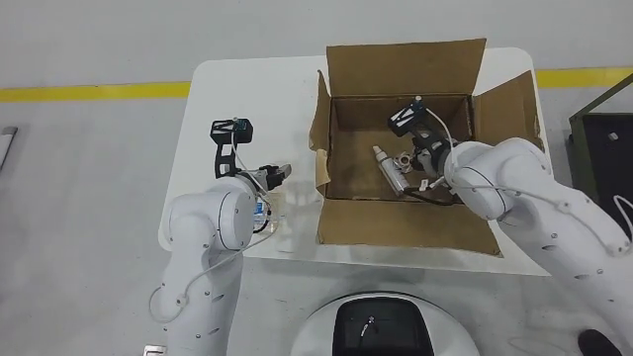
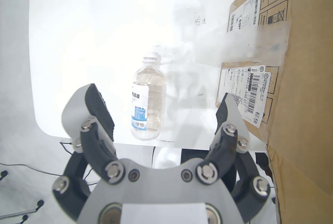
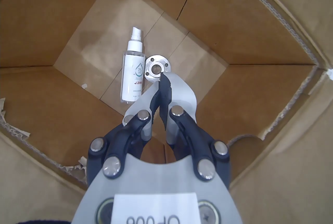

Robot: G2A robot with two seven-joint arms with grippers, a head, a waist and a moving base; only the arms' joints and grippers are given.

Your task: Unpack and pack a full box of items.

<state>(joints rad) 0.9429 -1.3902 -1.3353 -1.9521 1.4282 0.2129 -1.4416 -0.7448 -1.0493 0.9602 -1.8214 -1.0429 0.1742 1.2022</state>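
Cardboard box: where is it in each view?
Top view: cardboard box open on the table, right gripper inside it.
Left wrist view: its labelled outer wall, beside the clear bottle.
Right wrist view: its interior, around the spray bottle and metal flange.
Shared landmark: spray bottle for top and right wrist; table for top and left wrist.

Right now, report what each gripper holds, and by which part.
The right gripper pinches the metal flange by its rim, inside the cardboard box. The left gripper is open, holding nothing.
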